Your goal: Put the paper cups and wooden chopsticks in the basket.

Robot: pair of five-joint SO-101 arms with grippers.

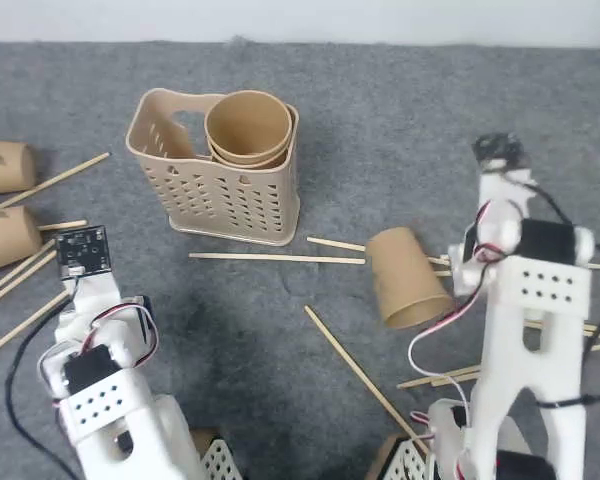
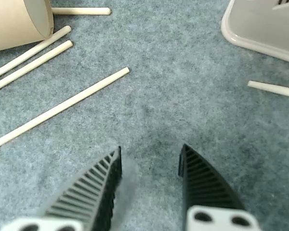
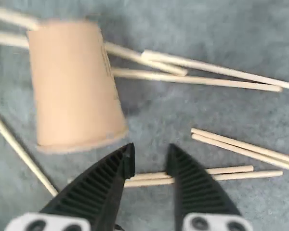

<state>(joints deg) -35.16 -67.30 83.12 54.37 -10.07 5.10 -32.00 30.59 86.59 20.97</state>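
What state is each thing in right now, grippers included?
basket: upright, holding cups.
nested cups: upright, stacked in the basket.
lone cup: on its side, outside the basket.
left-edge cups: on their sides.
chopsticks: loose, lying flat outside the basket.
left gripper: fingers open, empty.
right gripper: fingers open, empty.

basket (image 1: 220, 195): beige plastic with holes, standing upright on the grey carpet
cups in basket (image 1: 248, 127): looks like two brown paper ones nested, mouths up, at its right end
loose cup (image 1: 407, 278): tipped on its side, right of the basket
left cups (image 1: 5, 167): two more lying down at the left edge
chopsticks (image 1: 276, 258): pale wood, scattered flat; one just in front of the basket, some by the left cups, the rest around the loose cup
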